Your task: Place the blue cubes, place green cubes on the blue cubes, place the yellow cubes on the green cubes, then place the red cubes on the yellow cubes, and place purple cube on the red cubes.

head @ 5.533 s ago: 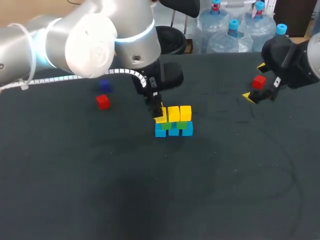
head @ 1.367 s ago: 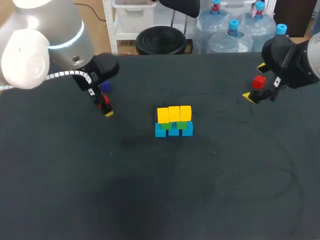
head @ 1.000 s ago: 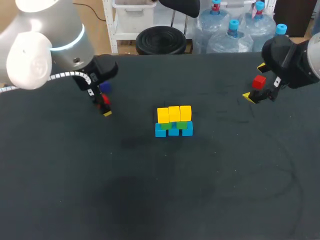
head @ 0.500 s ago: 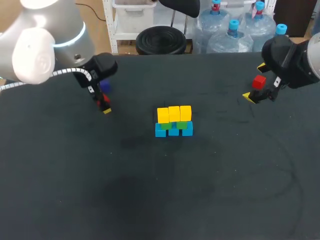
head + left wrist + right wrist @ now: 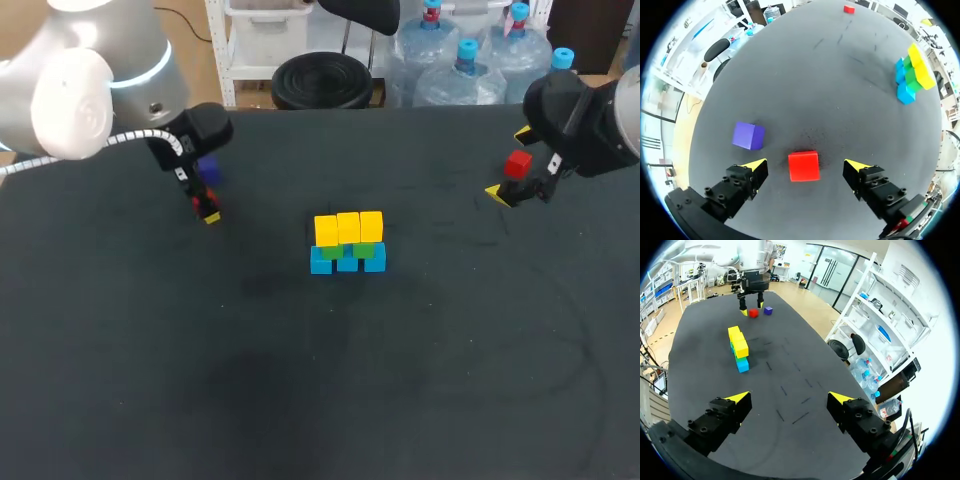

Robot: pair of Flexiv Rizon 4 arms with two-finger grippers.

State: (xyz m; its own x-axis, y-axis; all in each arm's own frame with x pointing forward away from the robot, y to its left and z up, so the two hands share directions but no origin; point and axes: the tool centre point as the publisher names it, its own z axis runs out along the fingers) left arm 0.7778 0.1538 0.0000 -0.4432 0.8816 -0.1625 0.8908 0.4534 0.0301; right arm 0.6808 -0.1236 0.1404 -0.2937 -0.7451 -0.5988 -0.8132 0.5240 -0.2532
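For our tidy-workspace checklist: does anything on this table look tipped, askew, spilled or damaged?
Nothing stands out. The three-layer stack stands upright; the purple cube, the red cube beside it and the far red cube lie flat on the table.

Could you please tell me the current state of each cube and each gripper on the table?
Left gripper: jaws open, gripping nothing.
Near red cube: on the table between the left jaws, ungripped.
Purple cube: loose on the table, unstacked.
Right gripper: jaws open, empty.
Far red cube: loose on the table, unstacked.
Blue cubes: bottom row, placed.
Green cubes: stacked on the blue cubes.
Yellow cubes: top row, nothing on them.
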